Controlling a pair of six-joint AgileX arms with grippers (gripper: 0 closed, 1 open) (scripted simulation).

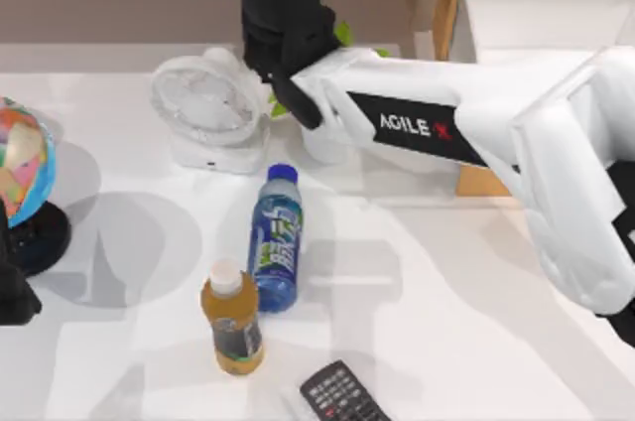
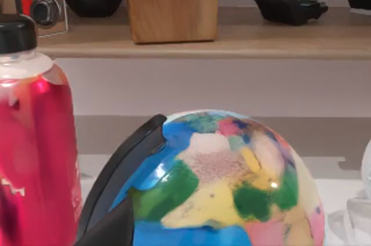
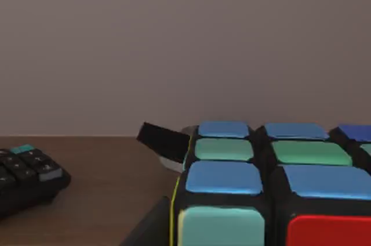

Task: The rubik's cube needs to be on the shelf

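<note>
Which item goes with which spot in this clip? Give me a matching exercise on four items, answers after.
Items:
1. rubik's cube
2. globe
3. blue bottle
4. remote control

Places:
A. lying at the table's middle
B. at the table's front edge
C. at the right gripper, close above the shelf
D. at the table's left edge, on a black stand

Pairs: 1-C, 2-D, 3-A, 4-B
</note>
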